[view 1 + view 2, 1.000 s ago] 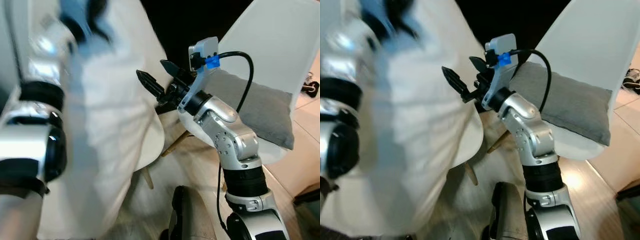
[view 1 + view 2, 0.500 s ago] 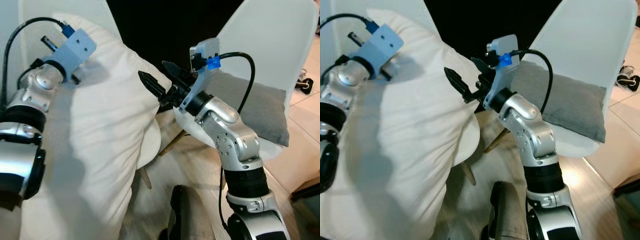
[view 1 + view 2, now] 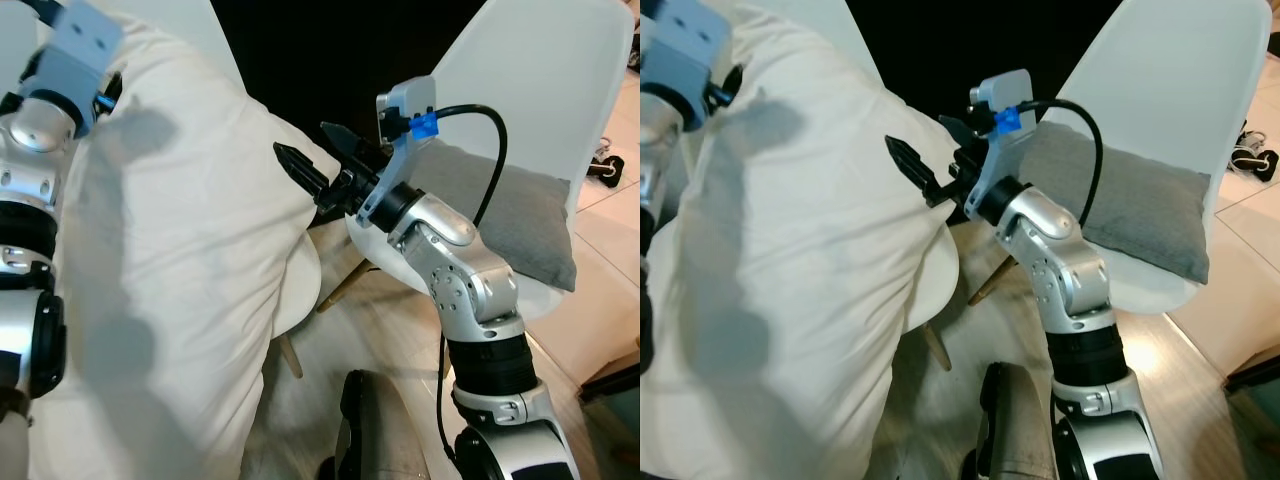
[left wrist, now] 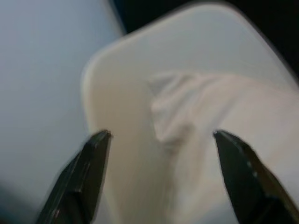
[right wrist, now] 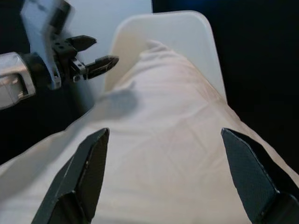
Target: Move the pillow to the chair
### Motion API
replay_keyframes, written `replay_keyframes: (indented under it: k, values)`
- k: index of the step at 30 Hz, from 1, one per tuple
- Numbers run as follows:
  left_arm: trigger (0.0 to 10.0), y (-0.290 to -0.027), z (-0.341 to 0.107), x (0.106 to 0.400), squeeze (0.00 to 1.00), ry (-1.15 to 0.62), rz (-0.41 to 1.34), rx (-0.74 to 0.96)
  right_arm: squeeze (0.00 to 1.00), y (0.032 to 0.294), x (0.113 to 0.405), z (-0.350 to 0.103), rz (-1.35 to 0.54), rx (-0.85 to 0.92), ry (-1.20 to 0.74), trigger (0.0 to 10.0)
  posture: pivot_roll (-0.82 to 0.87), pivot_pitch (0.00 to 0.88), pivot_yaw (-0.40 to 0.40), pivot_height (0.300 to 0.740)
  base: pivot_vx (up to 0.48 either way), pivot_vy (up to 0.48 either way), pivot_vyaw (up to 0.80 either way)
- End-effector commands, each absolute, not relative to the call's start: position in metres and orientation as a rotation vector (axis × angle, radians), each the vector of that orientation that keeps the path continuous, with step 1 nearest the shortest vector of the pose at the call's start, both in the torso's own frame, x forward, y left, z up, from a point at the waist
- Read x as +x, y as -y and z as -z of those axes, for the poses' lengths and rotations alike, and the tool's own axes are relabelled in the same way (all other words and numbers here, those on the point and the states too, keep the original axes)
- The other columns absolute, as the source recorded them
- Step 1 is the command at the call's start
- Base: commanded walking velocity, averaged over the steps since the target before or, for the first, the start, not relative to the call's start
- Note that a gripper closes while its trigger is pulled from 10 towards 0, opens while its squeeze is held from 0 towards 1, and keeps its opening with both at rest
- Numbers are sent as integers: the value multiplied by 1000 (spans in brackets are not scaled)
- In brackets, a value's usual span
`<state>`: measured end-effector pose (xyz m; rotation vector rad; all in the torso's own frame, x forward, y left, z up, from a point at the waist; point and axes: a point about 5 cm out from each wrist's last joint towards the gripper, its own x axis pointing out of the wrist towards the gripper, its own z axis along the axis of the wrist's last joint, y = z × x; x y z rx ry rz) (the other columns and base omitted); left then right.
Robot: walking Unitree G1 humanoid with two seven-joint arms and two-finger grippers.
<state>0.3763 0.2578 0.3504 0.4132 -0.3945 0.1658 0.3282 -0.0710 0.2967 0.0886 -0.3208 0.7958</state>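
Big cream pillow (image 3: 190, 270) propped upright on a white chair (image 5: 163, 35), leaning against its backrest, top corner just below the backrest's upper edge. Seat edge of that chair peeking out under the pillow's lower right side.

Right gripper (image 3: 318, 160) raised just beside the pillow's right edge, fingers (image 3: 300, 168) spread apart, empty, tips near the fabric but not clamped on it. Seen from the right wrist, fingers wide apart with the pillow spread between and beyond them.

Left gripper (image 5: 91, 52) up by the pillow's top left corner, beside the chair backrest, fingers parted, holding nothing. From the left wrist, blurred: fingers (image 4: 79, 175) well apart, the pillow's puckered corner and the backrest between them.

To the right of the pillow, a second white chair (image 3: 560, 90) carrying a grey cushion (image 3: 510, 215), behind the right arm. Black cable (image 3: 490, 150) looping from the right wrist camera. Pale floor below.
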Motion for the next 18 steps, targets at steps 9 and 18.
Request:
replay_keyframes:
  k: [9, 18]
  values:
    - [10000, -191, -284, 283, 1000, 290, -177, 62, 0, 77, 333, -291, -796, 75, 306, 10000, 23, 176, -98, 376, 0, 0, 0]
    - [10000, -238, -301, 211, 0, 262, -529, 408, 0, 79, 337, -282, -783, 66, 290, 10000, 92, 158, -74, 376, 0, 0, 0]
